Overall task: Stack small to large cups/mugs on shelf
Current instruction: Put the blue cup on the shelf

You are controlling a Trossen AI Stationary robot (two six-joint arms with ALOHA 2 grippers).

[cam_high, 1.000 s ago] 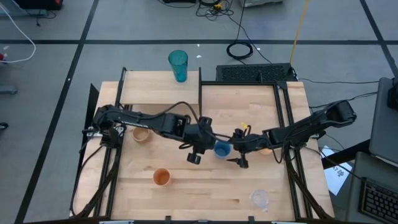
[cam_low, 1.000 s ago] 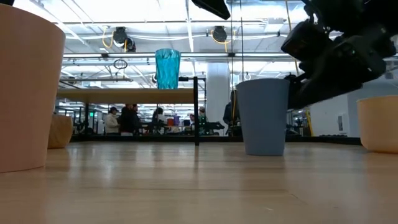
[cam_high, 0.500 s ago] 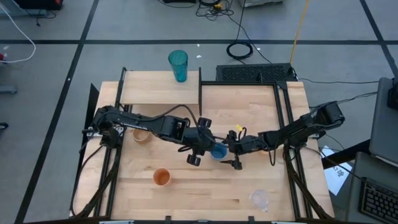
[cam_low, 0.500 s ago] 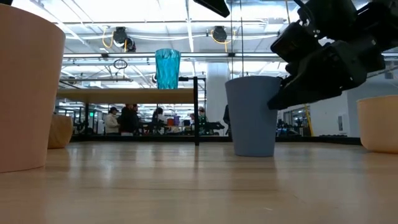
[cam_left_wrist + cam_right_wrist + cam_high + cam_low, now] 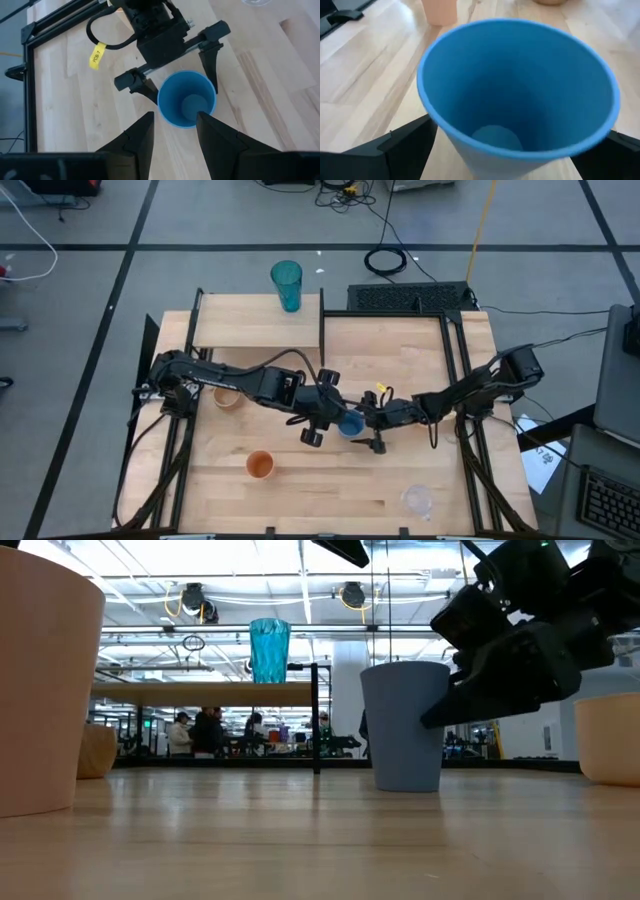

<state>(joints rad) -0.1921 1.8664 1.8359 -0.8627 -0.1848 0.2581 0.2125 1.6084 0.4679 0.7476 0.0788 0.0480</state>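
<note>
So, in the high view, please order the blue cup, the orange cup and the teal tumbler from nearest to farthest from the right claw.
From the right claw:
1. Blue cup, between its open fingers at the table's middle.
2. Orange cup, toward the table's front left.
3. Teal tumbler, on the shelf at the back.

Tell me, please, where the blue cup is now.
In the high view the blue cup stands on the tabletop near its middle, between the left gripper and the open right gripper, whose fingers flank it.
</note>
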